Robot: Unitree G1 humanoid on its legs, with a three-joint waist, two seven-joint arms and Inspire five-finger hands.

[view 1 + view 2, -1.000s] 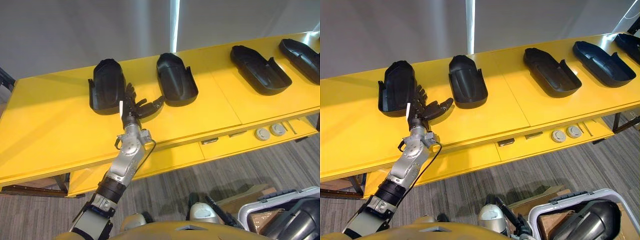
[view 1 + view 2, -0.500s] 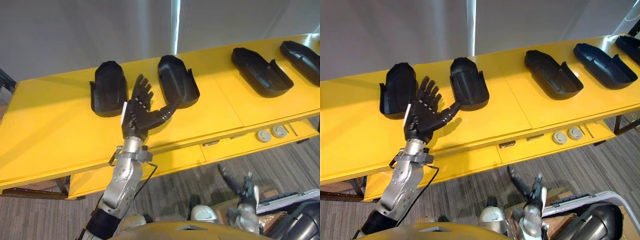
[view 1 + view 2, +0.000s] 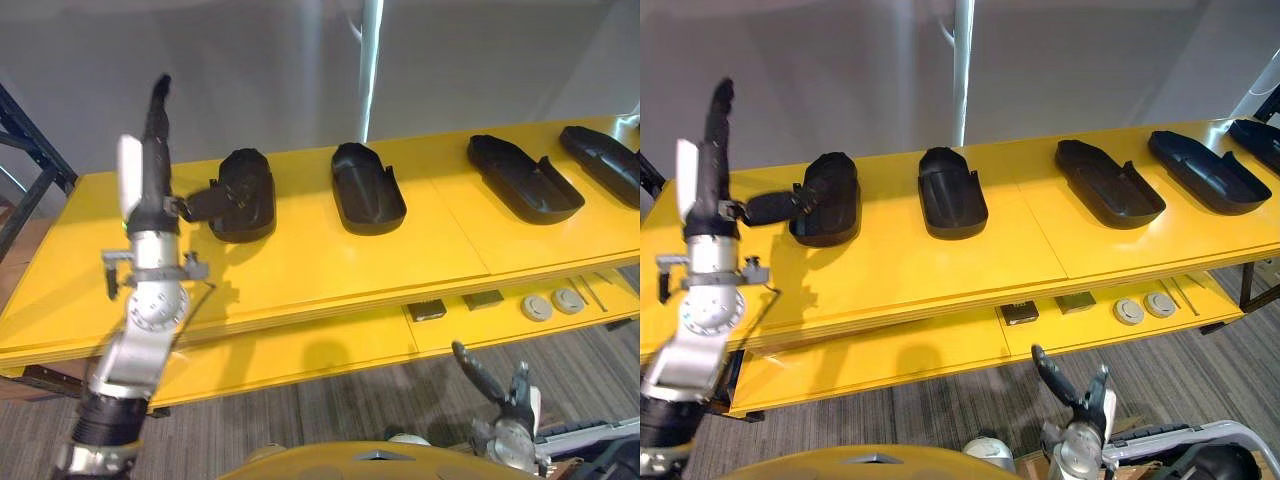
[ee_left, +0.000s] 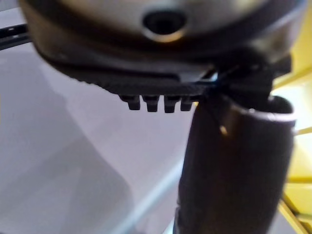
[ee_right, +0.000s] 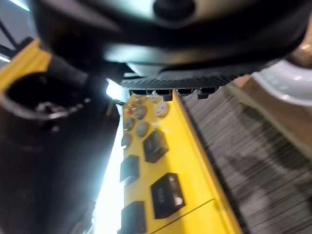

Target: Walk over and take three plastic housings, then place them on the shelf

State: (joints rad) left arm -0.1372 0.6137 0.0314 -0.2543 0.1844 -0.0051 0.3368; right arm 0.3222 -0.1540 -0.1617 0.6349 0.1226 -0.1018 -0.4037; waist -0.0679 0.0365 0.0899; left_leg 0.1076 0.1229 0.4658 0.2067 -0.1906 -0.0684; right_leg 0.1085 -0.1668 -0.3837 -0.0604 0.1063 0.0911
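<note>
Bare table point(image 3: 300, 255) between left housings point(image 3: 368, 190) (well apart), front edge open

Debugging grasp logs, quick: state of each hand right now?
Left hand: open, fingers straight, raised, holding nothing.
Right hand: open, fingers spread, held low, holding nothing.

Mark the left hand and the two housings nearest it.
left hand point(image 3: 153, 175): left eye view, on the palm, seen edge-on.
leftmost housing point(image 3: 248, 188): left eye view, middle of its shell.
second housing point(image 3: 368, 192): left eye view, middle of its hollow.
</note>
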